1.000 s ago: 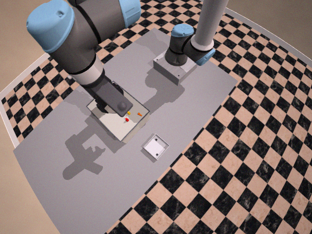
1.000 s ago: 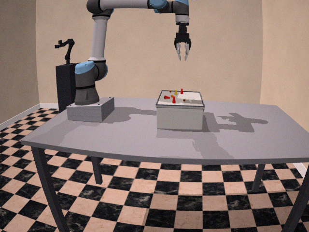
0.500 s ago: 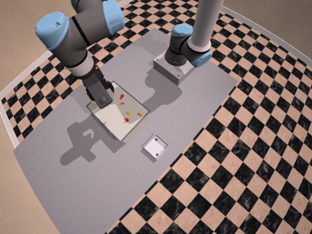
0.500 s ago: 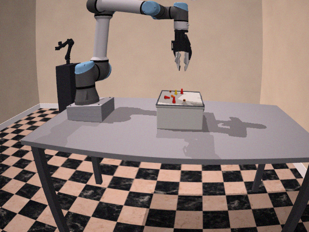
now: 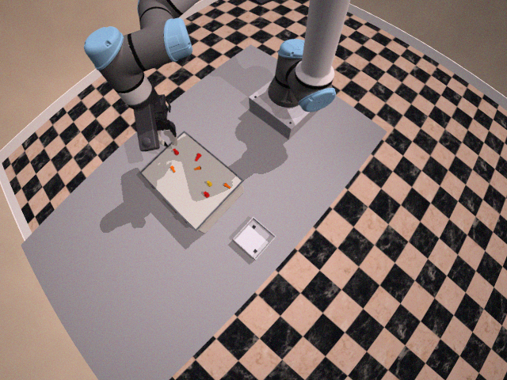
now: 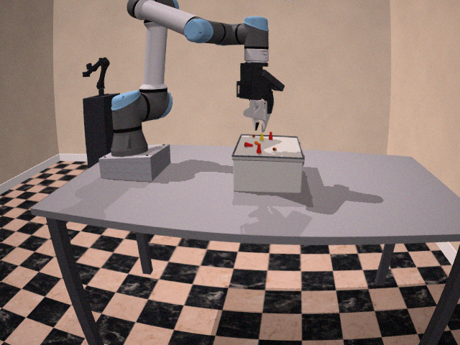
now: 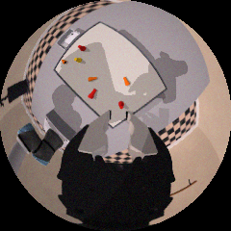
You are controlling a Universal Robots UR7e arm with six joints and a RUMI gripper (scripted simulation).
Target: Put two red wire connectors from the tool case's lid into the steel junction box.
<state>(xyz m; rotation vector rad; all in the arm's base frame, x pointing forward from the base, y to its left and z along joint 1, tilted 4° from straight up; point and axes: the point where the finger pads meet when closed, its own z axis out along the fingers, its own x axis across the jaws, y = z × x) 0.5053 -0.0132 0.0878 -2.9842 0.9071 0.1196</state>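
Note:
The tool case's white lid carries three red wire connectors, along with orange and yellow ones. The steel junction box sits open and empty on the table in front of the case; it also shows in the wrist view. My gripper hangs above the lid's far left corner, a little above the nearest red connector. Its fingers stand slightly apart with nothing between them. In the exterior view the gripper is clearly above the lid.
The arm's base block stands at the back of the grey table. Three orange connectors and a yellow one lie among the red ones. A black cabinet stands behind the table.

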